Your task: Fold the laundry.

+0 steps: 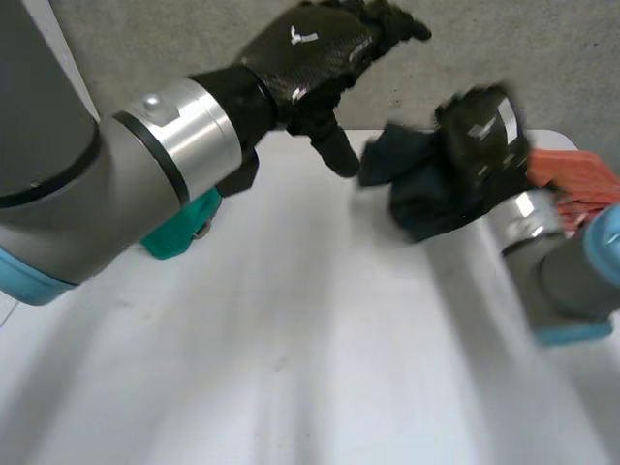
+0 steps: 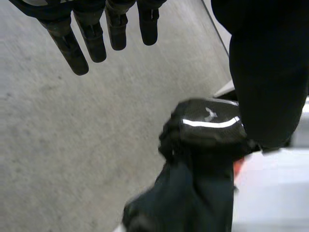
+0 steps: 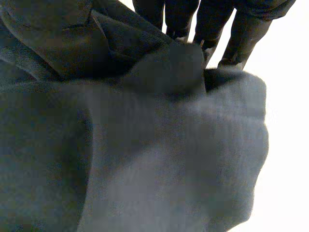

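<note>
**Gripping a bunched dark cloth (image 1: 412, 194) in the right robot hand (image 1: 480, 131)**

The right robot hand is closed on the dark cloth. From the head view its glossy back faces up and the cloth bulges out from under it towards the middle of the surface (image 1: 291, 368). In its own wrist view, the fingers (image 3: 212, 24) reach down into a thick fold of the cloth (image 3: 145, 154), which is heaped under the palm in soft, rounded creases. The white surface (image 3: 289, 121) shows just beyond the fold. In the left wrist view, the right robot hand (image 2: 207, 125) sits on top of the bundle and the cloth (image 2: 188, 198) hangs down from it. Whether the bundle touches the surface cannot be told.

The left robot hand (image 1: 310, 53) is raised near the far edge of the surface, close to the cloth but apart from it. Its fingers (image 2: 91, 41) are straight and a little spread, holding nothing, and its thumb (image 1: 334, 145) points down towards the surface.

The cloth lies at the far right part of the surface. Just beside the right robot hand, on its outer side, is an orange-red ribbed thing (image 1: 572, 179). A teal object (image 1: 179, 237) sits on the surface, partly hidden by the left arm (image 1: 116, 184). The grey wall stands beyond the surface.
</note>
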